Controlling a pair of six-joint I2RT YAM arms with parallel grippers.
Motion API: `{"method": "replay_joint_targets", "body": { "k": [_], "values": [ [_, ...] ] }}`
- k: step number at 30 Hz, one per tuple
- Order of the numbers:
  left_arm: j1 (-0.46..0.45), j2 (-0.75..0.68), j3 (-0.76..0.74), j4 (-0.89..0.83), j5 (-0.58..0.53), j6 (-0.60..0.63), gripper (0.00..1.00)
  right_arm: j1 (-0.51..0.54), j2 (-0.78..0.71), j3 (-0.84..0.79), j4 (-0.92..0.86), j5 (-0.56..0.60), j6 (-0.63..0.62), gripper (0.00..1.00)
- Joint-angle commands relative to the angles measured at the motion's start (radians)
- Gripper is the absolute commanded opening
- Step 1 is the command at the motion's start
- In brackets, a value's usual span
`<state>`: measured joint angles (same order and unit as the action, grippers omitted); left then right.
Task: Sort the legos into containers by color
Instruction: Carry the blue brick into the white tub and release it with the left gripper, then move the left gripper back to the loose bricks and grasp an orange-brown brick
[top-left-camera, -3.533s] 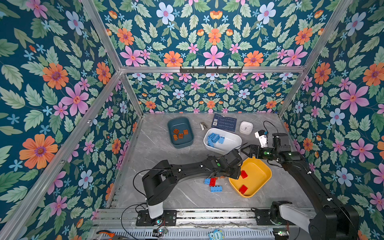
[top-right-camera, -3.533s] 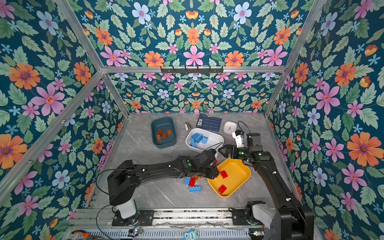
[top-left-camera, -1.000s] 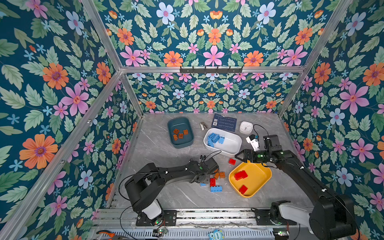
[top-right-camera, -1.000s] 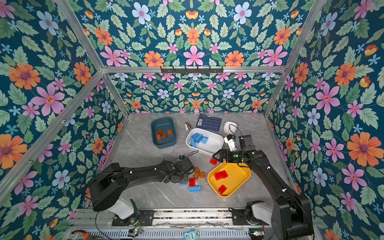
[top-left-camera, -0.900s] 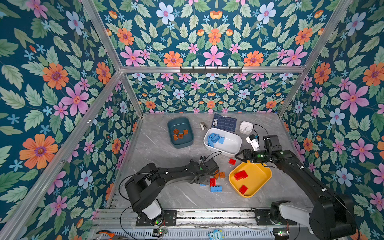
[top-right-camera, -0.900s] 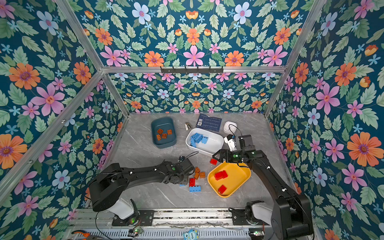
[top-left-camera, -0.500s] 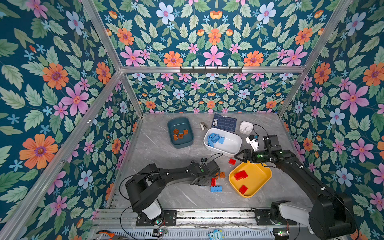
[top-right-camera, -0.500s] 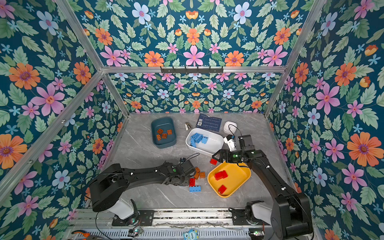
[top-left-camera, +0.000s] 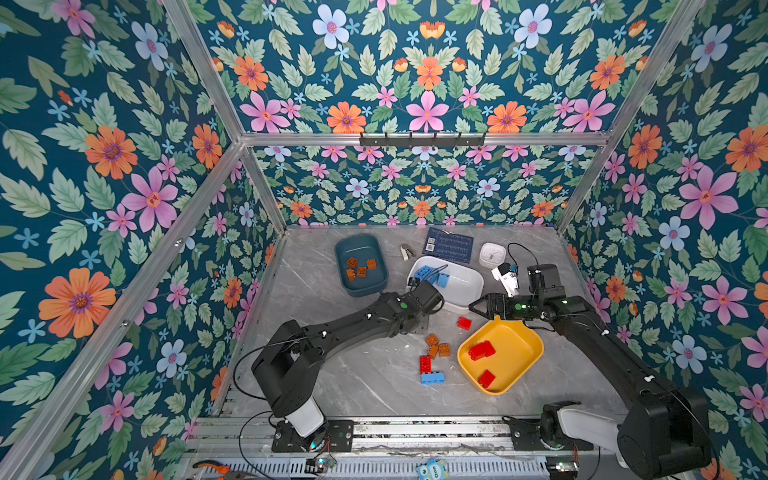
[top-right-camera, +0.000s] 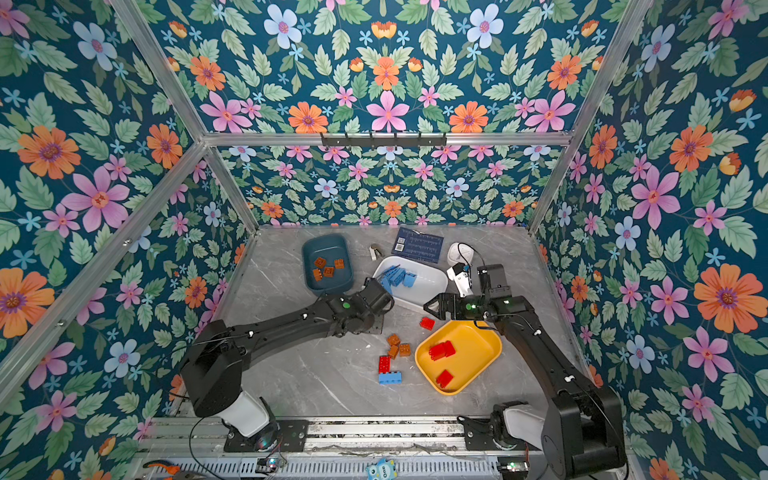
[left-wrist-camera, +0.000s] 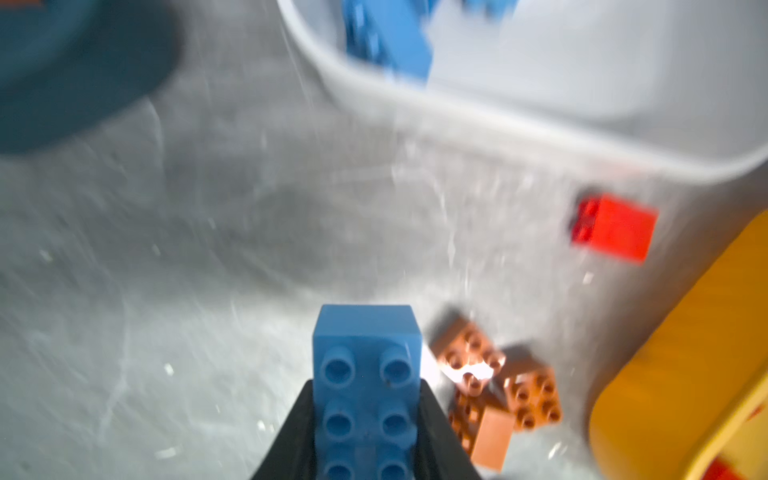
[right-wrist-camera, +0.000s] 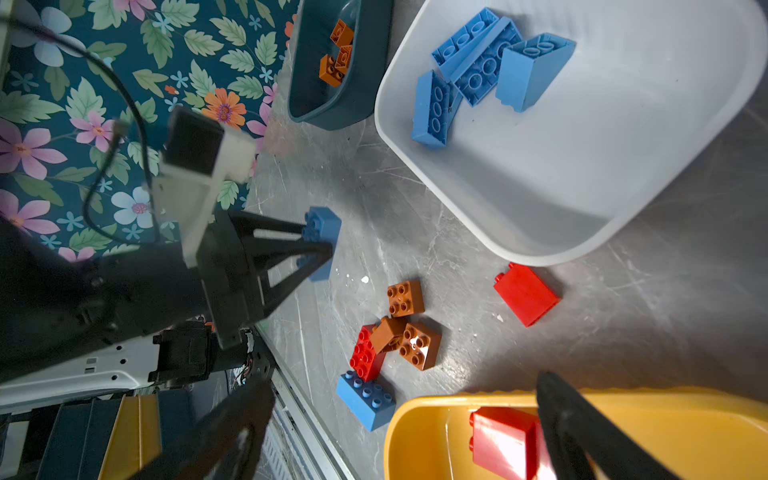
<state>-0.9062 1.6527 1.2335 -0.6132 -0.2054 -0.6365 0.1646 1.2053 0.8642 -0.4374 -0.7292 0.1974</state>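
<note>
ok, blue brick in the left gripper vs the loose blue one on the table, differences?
The held blue brick is clamped in the left gripper; the loose blue brick lies free on the table. Loose one butts against a red brick; held one touches no brick. Held one is nearer the white tub; loose one nearer the yellow tub. Both: blue, studded, not yet in a tub.

Dark blue card (top-left-camera: 448, 245) lies flat at the back of the grey marble tabletop (top-left-camera: 365, 386), and that's our anchor. Just right of it, a small white clock (top-left-camera: 492, 254); just left, a little metal clip (top-left-camera: 407, 252). High behind the card, a black hook rail (top-left-camera: 422, 140) on the floral wall (top-left-camera: 428, 112). Well in front of it, past the table edge, orange-handled pliers (top-left-camera: 215, 469) and a blue owl figure (top-left-camera: 432, 471)
</note>
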Motion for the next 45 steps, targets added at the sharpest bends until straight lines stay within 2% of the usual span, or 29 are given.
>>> {"method": "replay_joint_targets", "body": {
  "k": [1,6,9,15,20,25,29,34,40,45],
  "values": [
    [0.048,0.032,0.081,0.071,0.024,0.131,0.22,0.0,-0.004,0.012,0.011,0.002,-0.017,0.99],
    [0.087,0.18,0.279,0.079,0.062,0.238,0.22,-0.008,-0.008,0.019,0.014,0.002,-0.016,0.99],
    [0.105,0.264,0.356,0.093,0.12,0.278,0.22,-0.023,-0.016,0.023,0.008,-0.001,-0.021,0.99],
    [0.123,0.407,0.491,0.115,0.166,0.371,0.24,-0.056,-0.032,0.018,0.003,-0.011,-0.024,0.99],
    [0.133,0.487,0.558,0.118,0.19,0.397,0.25,-0.065,-0.043,0.005,0.0,-0.011,-0.029,0.99],
    [0.133,0.53,0.572,0.101,0.228,0.399,0.32,-0.069,-0.045,-0.003,-0.003,-0.009,-0.031,0.99],
    [0.134,0.502,0.565,0.087,0.223,0.397,0.55,-0.069,-0.046,-0.003,-0.003,-0.007,-0.033,0.99],
    [0.134,0.434,0.521,0.084,0.237,0.393,0.67,-0.068,-0.043,0.002,-0.001,-0.014,-0.031,0.99],
    [0.12,0.293,0.374,0.046,0.254,0.368,0.7,-0.069,-0.047,-0.009,0.001,-0.021,-0.031,0.99],
    [0.073,0.154,0.227,0.047,0.236,0.311,0.7,-0.069,-0.033,-0.014,0.016,-0.046,-0.023,0.99]
  ]
}}
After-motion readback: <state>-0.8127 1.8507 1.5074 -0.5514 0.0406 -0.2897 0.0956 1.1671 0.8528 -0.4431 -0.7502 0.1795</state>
